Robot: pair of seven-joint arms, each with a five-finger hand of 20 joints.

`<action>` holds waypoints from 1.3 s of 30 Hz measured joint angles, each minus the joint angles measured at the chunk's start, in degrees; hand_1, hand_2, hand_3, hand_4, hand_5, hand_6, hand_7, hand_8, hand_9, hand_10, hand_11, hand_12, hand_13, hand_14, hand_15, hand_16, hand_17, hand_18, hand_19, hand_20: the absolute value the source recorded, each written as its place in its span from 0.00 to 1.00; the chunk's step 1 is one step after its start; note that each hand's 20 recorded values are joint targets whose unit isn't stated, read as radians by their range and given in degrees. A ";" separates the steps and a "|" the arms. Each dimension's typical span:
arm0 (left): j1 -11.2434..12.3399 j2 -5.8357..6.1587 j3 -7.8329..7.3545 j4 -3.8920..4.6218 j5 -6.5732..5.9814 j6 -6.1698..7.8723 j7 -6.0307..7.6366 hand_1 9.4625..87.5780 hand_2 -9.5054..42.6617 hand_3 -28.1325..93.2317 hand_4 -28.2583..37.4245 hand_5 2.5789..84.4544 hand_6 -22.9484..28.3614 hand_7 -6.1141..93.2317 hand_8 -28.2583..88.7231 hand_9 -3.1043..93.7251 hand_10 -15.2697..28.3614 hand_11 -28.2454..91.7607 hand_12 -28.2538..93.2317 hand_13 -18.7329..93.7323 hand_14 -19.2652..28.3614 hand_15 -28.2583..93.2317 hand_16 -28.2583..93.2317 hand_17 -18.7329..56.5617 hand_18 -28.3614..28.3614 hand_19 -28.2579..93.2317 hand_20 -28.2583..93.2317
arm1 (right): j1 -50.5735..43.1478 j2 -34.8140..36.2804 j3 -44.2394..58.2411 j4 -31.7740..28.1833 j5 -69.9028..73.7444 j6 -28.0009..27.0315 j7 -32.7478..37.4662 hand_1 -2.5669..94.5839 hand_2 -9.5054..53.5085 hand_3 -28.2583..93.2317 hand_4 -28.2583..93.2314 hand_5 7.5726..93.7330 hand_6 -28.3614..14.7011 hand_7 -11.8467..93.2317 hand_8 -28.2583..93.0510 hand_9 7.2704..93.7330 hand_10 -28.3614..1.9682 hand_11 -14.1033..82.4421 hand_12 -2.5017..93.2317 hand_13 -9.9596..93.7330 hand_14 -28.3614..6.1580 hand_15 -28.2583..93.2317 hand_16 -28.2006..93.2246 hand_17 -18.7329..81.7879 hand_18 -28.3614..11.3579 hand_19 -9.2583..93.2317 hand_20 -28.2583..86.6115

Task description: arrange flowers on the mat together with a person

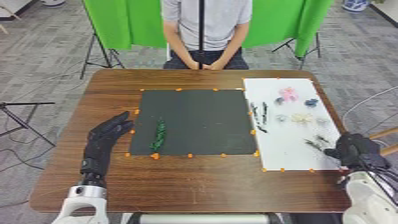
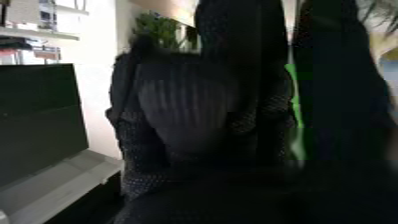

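From my end, the left hand [image 1: 108, 131] lies at the near-left side of the dark mat [image 1: 200, 120], its fingers straight and held close together, gripping nothing. One feathery green sprig [image 1: 160, 135] lies lengthwise on the mat's left part, so I judge the arrangement barely begun: one piece placed, the rest to come. Farther right, on the smooth white sheet [image 1: 282, 161], two thin dark stems [image 1: 259, 112] run along the left side; then come a ruffled pink flower [image 1: 289, 93], small rounded blue blooms [image 1: 311, 102] and pale, soft-looking blossoms [image 1: 302, 118]. Nearer me are wispy grey-green twigs [image 1: 316, 143], all still to be carried across, as I read the task. At the sheet's right edge, just beside the twigs, is the right hand [image 1: 357, 149] in meshed black fabric; I can't tell whether it is open or closed on anything.
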 measured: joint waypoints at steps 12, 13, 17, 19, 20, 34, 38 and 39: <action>0.11 -0.13 -0.72 -0.04 0.12 -0.95 -0.83 0.22 0.07 0.80 0.07 0.57 0.55 0.16 0.19 0.53 0.68 0.38 0.33 0.53 0.76 0.33 0.23 0.43 0.70 0.28 0.41 | 0.32 -2.23 0.89 -3.56 7.51 2.14 3.53 0.93 0.00 0.00 0.49 0.94 0.70 0.33 0.37 1.00 0.68 0.54 0.26 1.00 0.85 0.75 0.39 0.81 0.37 0.90 0.45; 0.14 -0.17 -0.85 -0.05 0.16 -1.11 -0.99 0.22 0.07 0.80 0.07 0.57 0.55 0.16 0.19 0.53 0.68 0.38 0.33 0.53 0.76 0.33 0.23 0.43 0.70 0.28 0.41 | 0.31 -2.97 1.04 -4.78 8.03 2.42 4.33 0.93 0.00 0.00 0.49 0.94 0.70 0.33 0.36 1.00 0.68 0.54 0.25 1.00 0.85 0.75 0.39 0.81 0.37 0.90 0.45; 0.22 -0.33 -1.41 -0.05 0.29 -1.76 -1.59 0.22 0.07 0.80 0.07 0.57 0.55 0.16 0.19 0.53 0.68 0.38 0.33 0.53 0.76 0.33 0.23 0.43 0.70 0.28 0.41 | 1.47 -6.46 -0.17 -9.60 8.11 4.89 8.21 0.94 0.00 0.00 0.50 0.95 0.68 0.34 0.36 1.00 0.67 0.55 0.26 1.00 0.85 0.76 0.39 0.81 0.37 0.91 0.45; 0.24 -0.36 -1.78 0.04 0.30 -1.94 -1.62 0.22 0.07 0.80 0.07 0.57 0.55 0.16 0.19 0.53 0.68 0.38 0.33 0.53 0.76 0.33 0.23 0.43 0.70 0.28 0.41 | 3.62 -8.60 -2.77 -11.44 7.98 7.17 9.33 0.94 0.00 0.00 0.50 0.94 0.68 0.35 0.36 1.00 0.66 0.57 0.24 1.00 0.86 0.77 0.38 0.81 0.36 0.91 0.45; 0.23 -0.36 -1.94 0.17 0.30 -1.93 -1.56 0.22 0.08 0.80 0.06 0.57 0.55 0.16 0.19 0.53 0.68 0.38 0.33 0.53 0.76 0.33 0.23 0.43 0.70 0.28 0.41 | 4.91 -9.63 -4.27 -11.99 7.96 8.13 9.34 0.94 0.00 0.00 0.50 0.94 0.68 0.35 0.36 1.00 0.66 0.58 0.23 1.00 0.86 0.77 0.38 0.81 0.36 0.91 0.45; 1.70 1.37 -5.84 1.81 -2.54 7.51 1.75 0.17 0.19 0.82 0.00 0.58 0.55 0.17 0.19 0.54 0.68 0.39 0.33 0.53 0.75 0.33 0.23 0.43 0.70 0.28 0.41 | 21.35 -26.60 -22.73 -10.93 8.45 9.24 0.35 0.94 0.00 0.00 0.54 0.94 0.66 0.38 0.35 1.00 0.67 0.64 0.24 1.00 0.86 0.82 0.38 0.81 0.34 0.96 0.45; 3.13 1.62 -7.18 1.84 -3.17 7.93 2.05 0.16 0.19 0.82 0.00 0.58 0.55 0.17 0.18 0.54 0.69 0.39 0.33 0.54 0.75 0.33 0.23 0.44 0.70 0.28 0.41 | 23.97 -30.58 -26.12 -8.23 9.50 6.01 -0.10 0.94 0.00 0.00 0.55 0.94 0.66 0.38 0.34 1.00 0.67 0.64 0.23 1.00 0.87 0.82 0.38 0.81 0.34 0.97 0.45; 3.55 1.64 -7.42 1.83 -3.18 8.03 2.06 0.16 0.18 0.82 0.00 0.58 0.55 0.17 0.18 0.54 0.69 0.39 0.33 0.54 0.76 0.33 0.23 0.44 0.70 0.28 0.41 | 24.45 -31.19 -26.99 -7.59 9.72 5.19 -0.16 0.94 0.00 0.00 0.55 0.94 0.66 0.38 0.34 1.00 0.68 0.65 0.23 1.00 0.87 0.82 0.38 0.82 0.34 0.97 0.45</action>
